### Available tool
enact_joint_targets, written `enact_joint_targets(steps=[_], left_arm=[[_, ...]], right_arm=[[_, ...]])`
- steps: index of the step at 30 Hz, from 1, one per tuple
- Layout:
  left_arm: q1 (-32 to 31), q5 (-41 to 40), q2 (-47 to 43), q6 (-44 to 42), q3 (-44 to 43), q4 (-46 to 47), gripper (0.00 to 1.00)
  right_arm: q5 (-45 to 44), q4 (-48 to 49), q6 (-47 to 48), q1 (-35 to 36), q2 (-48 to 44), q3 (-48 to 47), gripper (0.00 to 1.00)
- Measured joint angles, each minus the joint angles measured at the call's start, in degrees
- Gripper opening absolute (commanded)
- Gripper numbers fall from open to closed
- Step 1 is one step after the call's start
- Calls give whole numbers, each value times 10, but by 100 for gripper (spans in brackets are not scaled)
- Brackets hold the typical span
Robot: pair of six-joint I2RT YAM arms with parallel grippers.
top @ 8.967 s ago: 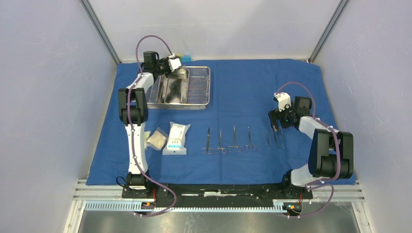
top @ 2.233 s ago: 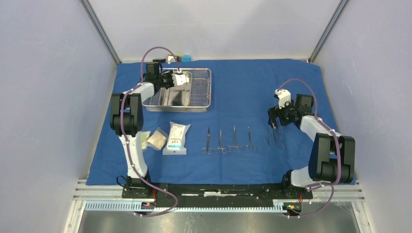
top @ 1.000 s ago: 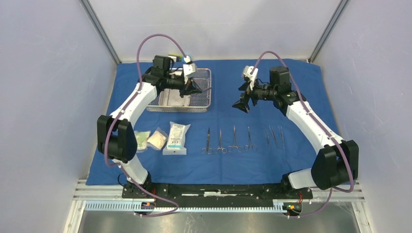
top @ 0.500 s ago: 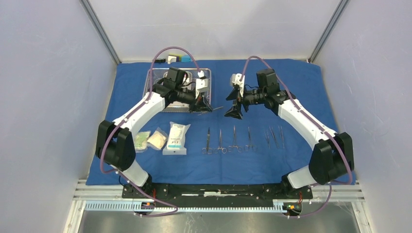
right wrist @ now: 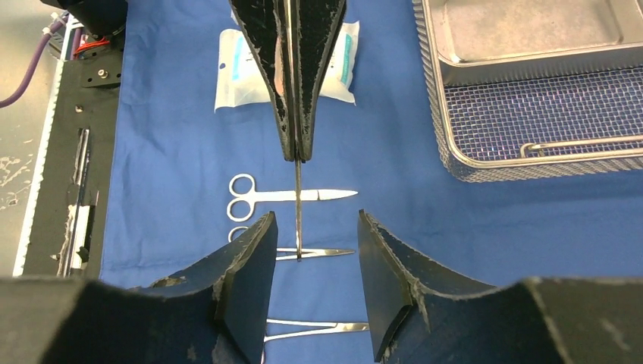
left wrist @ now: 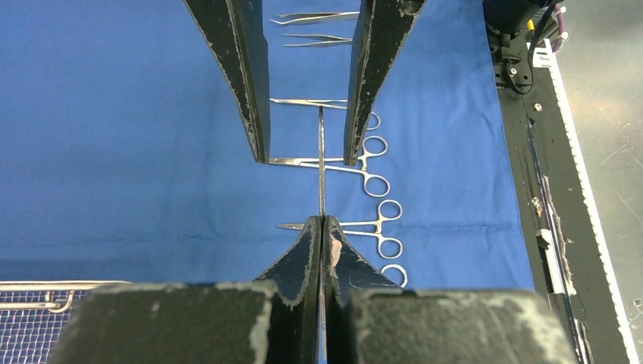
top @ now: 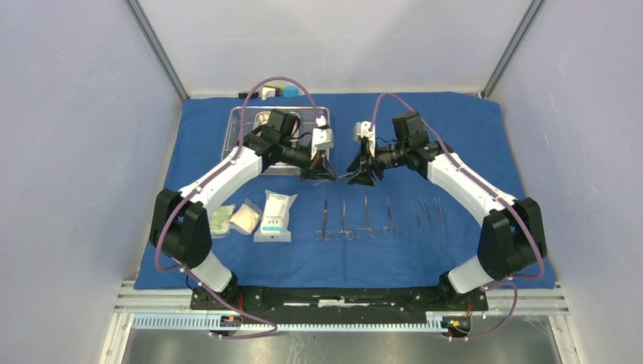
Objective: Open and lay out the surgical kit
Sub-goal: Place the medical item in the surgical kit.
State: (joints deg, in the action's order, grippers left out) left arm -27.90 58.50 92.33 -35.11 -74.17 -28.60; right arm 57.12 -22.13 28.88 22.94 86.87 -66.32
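Over the blue cloth [top: 455, 129], my left gripper [top: 322, 171] is shut on one end of a slim steel instrument [top: 341, 177] and holds it level above the laid-out row. In the left wrist view the gripper [left wrist: 322, 226] pinches the thin instrument [left wrist: 321, 167]. My right gripper [top: 359, 171] faces it, open, with its fingers [left wrist: 243, 68] on either side of the free tip. In the right wrist view the instrument [right wrist: 298, 216] hangs between my spread jaws [right wrist: 315, 216], touching neither. The mesh basket [top: 231, 135] with the steel pan [top: 265, 120] sits behind the left arm.
Several steel instruments [top: 366, 218] lie in a row on the cloth below the grippers. Three packets [top: 275, 216] lie to their left. Small white [top: 269, 92] and blue [top: 289, 91] blocks sit at the cloth's far edge. Grey walls close in both sides.
Both arms have swung to the middle. The left carried the instrument away from the basket. The right gripper came up to its tip and its jaws have narrowed around it.
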Motion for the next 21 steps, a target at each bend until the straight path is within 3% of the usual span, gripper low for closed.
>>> enact_joint_targets(steps=[8,13,21], left_arm=[[-7,-14,0,0,1,1,2],[-9,-17,0,0,1,7,2],[-10,-22,0,0,3,17,2]], right_arm=[[19,-1,-1,4,9,0,37],[24,-2,-1,6,19,0,25],[24,-3,-2,6,24,0,27]])
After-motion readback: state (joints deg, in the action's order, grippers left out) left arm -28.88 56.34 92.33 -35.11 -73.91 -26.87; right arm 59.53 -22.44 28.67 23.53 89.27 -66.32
